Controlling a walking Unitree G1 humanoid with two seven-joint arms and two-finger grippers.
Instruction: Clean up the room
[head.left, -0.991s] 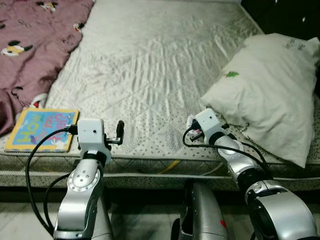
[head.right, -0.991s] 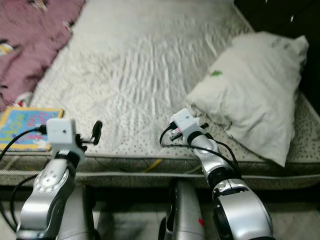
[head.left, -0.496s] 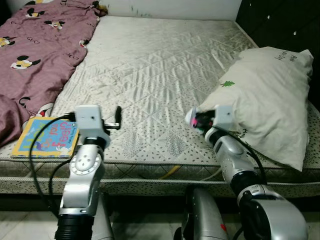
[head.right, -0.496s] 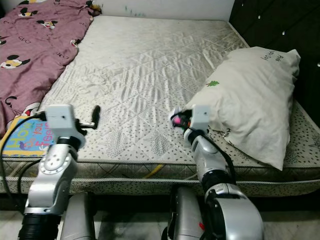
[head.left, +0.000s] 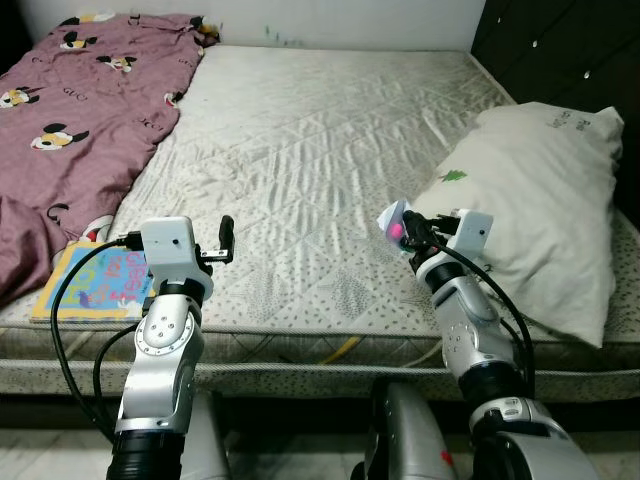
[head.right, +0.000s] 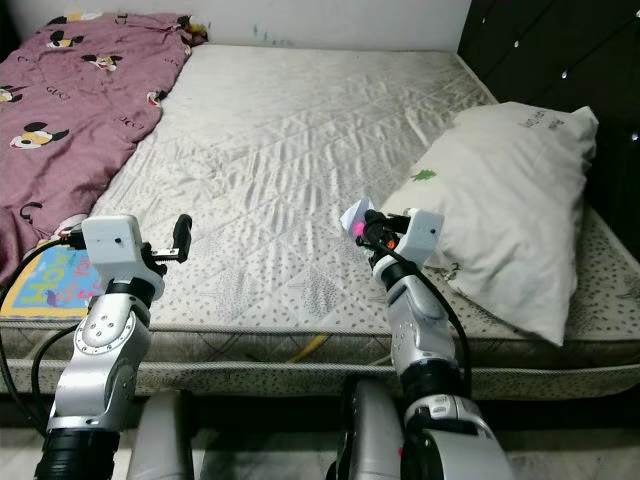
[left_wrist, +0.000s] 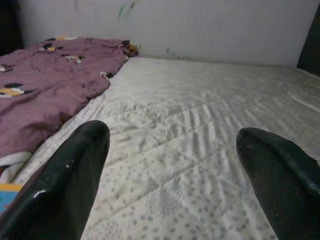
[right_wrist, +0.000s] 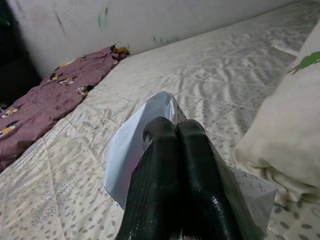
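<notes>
A wide bed (head.left: 320, 140) takes up most of the room, its bare mattress covered in a pale quilted fabric with a small dotted print near the front edge. Behind it, at 12 o'clock, runs a white wall (left_wrist: 200, 25) marked with a few green and dark smudges. At 2 o'clock stands a dark tufted headboard panel (head.left: 560, 50) with small shiny studs. Below the mattress edge, at 6 o'clock, a strip of light tiled floor (head.left: 50, 455) shows. The light is even and dim.

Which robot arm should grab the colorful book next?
Probably the left. The left gripper is open and empty, near the book at the mattress edge. The right gripper is shut on a white wrapper, beside the pillow.
</notes>
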